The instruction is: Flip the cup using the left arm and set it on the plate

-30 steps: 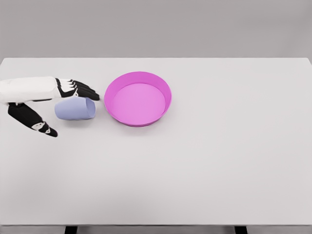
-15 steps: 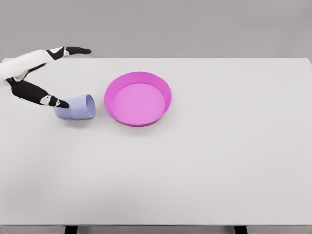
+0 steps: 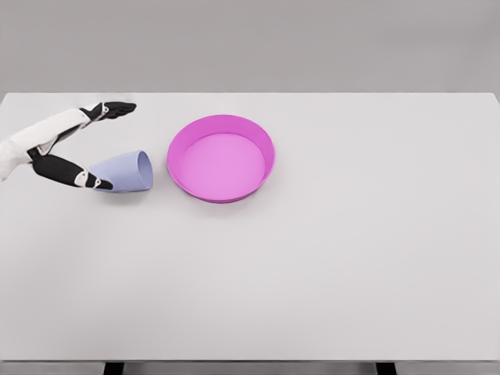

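The cup is seen lying just left of the plate, flanked by the left hand's wide-spread fingers.

The left hand has its forearm cut off by the picture's edge. Its thumb hides the closed end of the lavender cup, so contact there cannot be judged.

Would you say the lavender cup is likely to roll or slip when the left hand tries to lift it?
Probably. The cup lies on its side with its mouth toward the plate, so a nudge could roll it. Its smooth walls look slippery, and the left hand is open around its base.
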`<state>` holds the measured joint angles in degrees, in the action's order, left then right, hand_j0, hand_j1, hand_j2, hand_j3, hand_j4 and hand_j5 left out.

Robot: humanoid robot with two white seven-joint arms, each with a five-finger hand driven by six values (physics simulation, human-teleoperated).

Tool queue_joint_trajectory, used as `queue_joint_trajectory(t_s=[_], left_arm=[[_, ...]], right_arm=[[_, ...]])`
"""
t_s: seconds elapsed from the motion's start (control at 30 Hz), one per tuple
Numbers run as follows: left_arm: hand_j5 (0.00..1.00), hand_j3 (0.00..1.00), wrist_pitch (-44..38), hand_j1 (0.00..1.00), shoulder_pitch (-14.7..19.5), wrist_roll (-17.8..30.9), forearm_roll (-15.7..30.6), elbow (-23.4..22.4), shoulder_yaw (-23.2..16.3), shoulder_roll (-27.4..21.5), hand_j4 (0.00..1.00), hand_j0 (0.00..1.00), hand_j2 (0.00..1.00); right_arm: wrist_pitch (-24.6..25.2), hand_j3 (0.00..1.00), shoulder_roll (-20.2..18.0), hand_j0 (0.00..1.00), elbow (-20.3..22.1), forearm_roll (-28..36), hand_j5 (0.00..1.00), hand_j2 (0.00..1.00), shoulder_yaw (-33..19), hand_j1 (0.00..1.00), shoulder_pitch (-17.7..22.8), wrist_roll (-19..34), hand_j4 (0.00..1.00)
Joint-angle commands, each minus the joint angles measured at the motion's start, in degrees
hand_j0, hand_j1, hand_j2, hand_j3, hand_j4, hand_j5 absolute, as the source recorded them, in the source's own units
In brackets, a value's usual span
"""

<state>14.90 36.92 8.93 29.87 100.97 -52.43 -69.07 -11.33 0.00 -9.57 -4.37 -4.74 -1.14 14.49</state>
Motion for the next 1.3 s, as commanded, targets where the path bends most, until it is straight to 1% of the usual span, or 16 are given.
queue_joint_trajectory(t_s=[0.0, 0.07, 0.17, 0.2, 0.23, 0.37, 0.63, 0.7, 0.8, 0.93, 1.07, 1.2, 1.27], left_arm=[[1.0, 1.0, 0.04, 1.0, -0.01, -0.05, 0.54, 0.02, 0.05, 0.78, 1.0, 1.0, 1.0], [1.0, 1.0, -0.05, 1.0, -0.1, -0.05, 0.63, -0.16, 0.05, 2.62, 1.0, 1.0, 1.0], [1.0, 1.0, -0.4, 1.0, -0.8, -0.14, 0.1, -0.77, -0.13, 3.68, 1.0, 1.0, 1.0], [1.0, 1.0, -0.4, 1.0, -0.71, -0.23, -0.08, -1.13, -1.44, 3.86, 1.0, 1.0, 1.0], [1.0, 1.0, -0.49, 1.0, -0.71, -0.23, -0.08, -1.65, -1.8, 4.03, 1.0, 1.0, 1.0], [1.0, 1.0, -0.93, 1.0, -0.8, -0.23, -0.08, -3.76, -1.89, 4.21, 1.0, 1.0, 1.0], [1.0, 1.0, -0.93, 1.0, -0.71, -0.14, -0.25, -4.03, -1.8, 4.29, 1.0, 1.0, 1.0], [1.0, 1.0, -1.02, 1.0, -0.27, -0.14, -3.06, -4.99, -1.71, 4.99, 1.0, 1.0, 1.0], [1.0, 1.0, -1.02, 1.0, -0.1, -0.05, -5.96, -7.72, -1.62, 7.72, 1.0, 1.0, 1.0], [1.0, 1.0, -1.02, 1.0, -0.36, -0.14, -6.05, -8.33, -1.89, 8.07, 1.0, 1.0, 1.0], [1.0, 1.0, -1.02, 1.0, -0.62, -0.05, -6.4, -9.92, -2.15, 7.9, 1.0, 1.0, 1.0], [1.0, 1.0, -1.54, 1.0, -0.62, 0.03, -8.34, -10.8, -2.15, 7.9, 1.0, 1.0, 1.0], [1.0, 1.0, -3.83, 1.0, -0.45, 0.03, -10.18, -10.36, -2.06, 7.9, 1.0, 1.0, 1.0]], right_arm=[[-0.01, 1.0, 0.0, 1.0, -0.01, -0.03, 1.0, 1.0, -0.01, 1.0, 0.0, 0.02, 1.0], [-0.01, 1.0, 0.0, 1.0, -0.01, -0.03, 1.0, 1.0, -0.01, 1.0, 0.0, 0.02, 1.0], [-0.01, 1.0, 0.0, 1.0, -0.01, -0.03, 1.0, 1.0, -0.01, 1.0, 0.0, 0.02, 1.0], [-0.01, 1.0, 0.0, 1.0, -0.01, -0.03, 1.0, 1.0, -0.01, 1.0, 0.0, 0.02, 1.0], [-0.01, 1.0, 0.0, 1.0, -0.01, -0.03, 1.0, 1.0, -0.01, 1.0, 0.0, 0.02, 1.0], [-0.01, 1.0, 0.0, 1.0, -0.01, -0.03, 1.0, 1.0, -0.01, 1.0, 0.0, 0.02, 1.0], [-0.01, 1.0, 0.0, 1.0, -0.01, -0.03, 1.0, 1.0, -0.01, 1.0, 0.0, 0.01, 1.0], [-0.01, 1.0, 0.0, 1.0, -0.01, -0.03, 1.0, 1.0, -0.01, 1.0, 0.0, 0.02, 1.0], [-0.01, 1.0, 0.0, 1.0, -0.01, -0.03, 1.0, 1.0, -0.01, 1.0, 0.0, 0.02, 1.0], [-0.01, 1.0, 0.0, 1.0, -0.01, -0.03, 1.0, 1.0, -0.01, 1.0, 0.0, 0.02, 1.0], [-0.01, 1.0, 0.0, 1.0, -0.01, -0.03, 1.0, 1.0, -0.01, 1.0, 0.0, 0.02, 1.0], [-0.01, 1.0, 0.0, 1.0, -0.01, -0.03, 1.0, 1.0, -0.01, 1.0, 0.0, 0.02, 1.0], [-0.01, 1.0, 0.0, 1.0, -0.01, -0.03, 1.0, 1.0, -0.01, 1.0, 0.0, 0.02, 1.0]])
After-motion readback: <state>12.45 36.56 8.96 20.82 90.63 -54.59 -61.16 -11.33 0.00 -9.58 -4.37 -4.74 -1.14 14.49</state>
